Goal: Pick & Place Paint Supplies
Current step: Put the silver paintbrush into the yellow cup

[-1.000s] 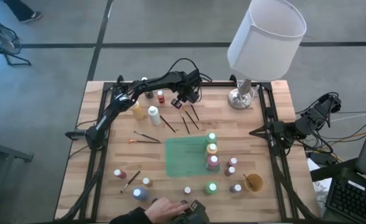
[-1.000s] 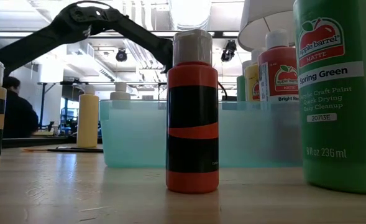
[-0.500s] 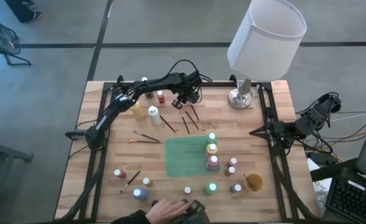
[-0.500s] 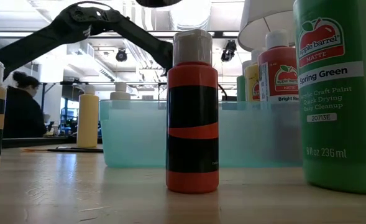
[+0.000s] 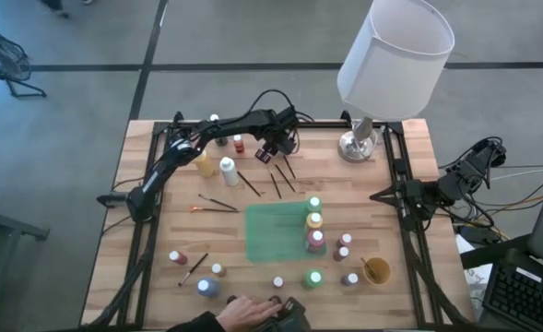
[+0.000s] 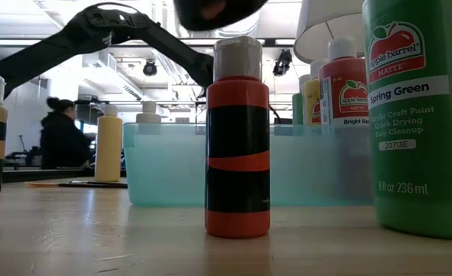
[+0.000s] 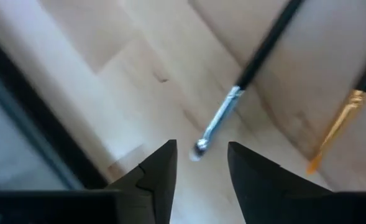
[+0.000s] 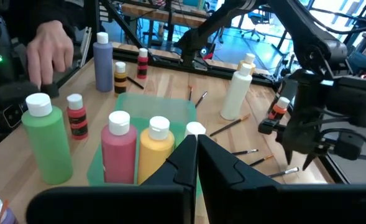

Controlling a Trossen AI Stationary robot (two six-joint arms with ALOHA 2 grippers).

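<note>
My left gripper (image 5: 269,155) hangs open over the table's far middle, fingers pointing steeply down. In the left wrist view its fingertips (image 7: 201,155) stand on either side of the pale tip of a dark-handled brush (image 7: 232,99) lying flat on the wood, not touching it. A second brush (image 7: 341,124) with a gold ferrule lies beside it. More brushes (image 5: 248,182) and yellow (image 5: 202,163), white (image 5: 227,168) and red (image 5: 239,143) bottles stand nearby. My right gripper (image 8: 195,155) waits shut above the right edge.
A green tub stands mid-table with three bottles (image 5: 314,222) along its right side. More bottles (image 5: 314,277) and a tan cup (image 5: 375,270) stand near the front. A person's hand (image 5: 243,309) rests at the near edge. A lamp (image 5: 359,143) stands far right.
In the low view a dark shape has come in from above, over the orange-and-black bottle, and a person in the room behind has walked toward the right. My left gripper has opened wider and shifted slightly; my right arm has kept still.
</note>
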